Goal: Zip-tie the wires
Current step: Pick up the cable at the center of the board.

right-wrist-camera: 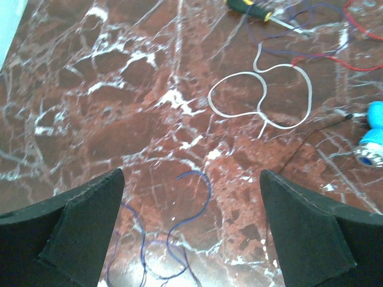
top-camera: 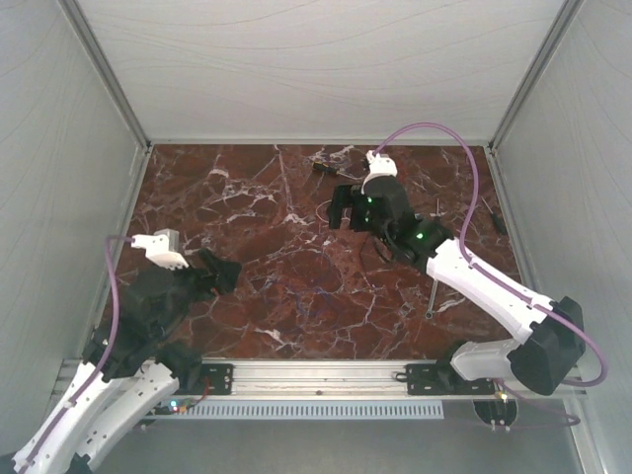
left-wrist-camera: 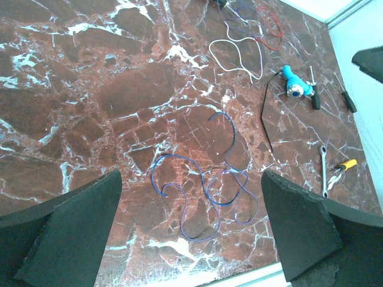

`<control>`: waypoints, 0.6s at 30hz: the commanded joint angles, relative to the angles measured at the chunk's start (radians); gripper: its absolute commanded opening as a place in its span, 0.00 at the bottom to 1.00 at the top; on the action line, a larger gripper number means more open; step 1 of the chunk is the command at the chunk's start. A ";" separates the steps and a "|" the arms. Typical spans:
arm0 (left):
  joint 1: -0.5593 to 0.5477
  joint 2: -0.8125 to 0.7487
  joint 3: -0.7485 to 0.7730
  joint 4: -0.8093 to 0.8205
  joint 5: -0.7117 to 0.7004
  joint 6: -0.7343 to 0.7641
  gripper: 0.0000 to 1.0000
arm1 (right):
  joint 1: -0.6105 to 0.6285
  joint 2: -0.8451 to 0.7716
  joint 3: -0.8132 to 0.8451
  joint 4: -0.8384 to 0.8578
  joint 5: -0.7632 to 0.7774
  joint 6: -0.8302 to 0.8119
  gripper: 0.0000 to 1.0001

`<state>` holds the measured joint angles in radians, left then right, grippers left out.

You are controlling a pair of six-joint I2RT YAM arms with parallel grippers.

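The right wrist view cuts the purple wire [right-wrist-camera: 209, 191] off at the bottom edge, the blue tool [right-wrist-camera: 374, 134] at the right.

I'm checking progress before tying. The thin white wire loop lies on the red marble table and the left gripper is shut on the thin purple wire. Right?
No. The left gripper is open, not shut on the thin purple wire, which lies loose on the red marble table, as the left wrist view shows. The thin white wire loop does lie on the table.
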<state>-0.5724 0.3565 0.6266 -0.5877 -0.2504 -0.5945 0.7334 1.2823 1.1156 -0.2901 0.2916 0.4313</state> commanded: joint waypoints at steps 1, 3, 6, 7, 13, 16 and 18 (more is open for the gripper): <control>-0.006 -0.036 -0.018 0.009 -0.017 0.028 1.00 | -0.076 0.057 0.026 0.057 -0.011 0.001 0.94; -0.005 -0.029 -0.028 0.019 -0.014 0.045 1.00 | -0.115 0.103 0.047 0.048 -0.058 0.003 0.93; -0.006 -0.009 -0.027 0.017 -0.027 0.045 1.00 | -0.160 0.167 0.069 0.053 -0.101 0.019 0.92; -0.006 -0.001 -0.026 0.012 -0.034 0.040 1.00 | -0.171 0.193 0.077 0.050 -0.110 0.023 0.92; -0.004 0.012 -0.025 0.002 -0.052 0.027 1.00 | -0.225 0.311 0.081 0.111 -0.218 0.029 0.90; -0.004 0.008 -0.027 0.002 -0.053 0.027 1.00 | -0.256 0.358 0.053 0.178 -0.264 0.049 0.87; -0.004 0.007 -0.028 0.001 -0.052 0.027 1.00 | -0.273 0.398 0.053 0.197 -0.271 0.064 0.85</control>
<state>-0.5724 0.3683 0.5945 -0.5941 -0.2893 -0.5777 0.4938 1.6291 1.1755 -0.1951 0.0818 0.4610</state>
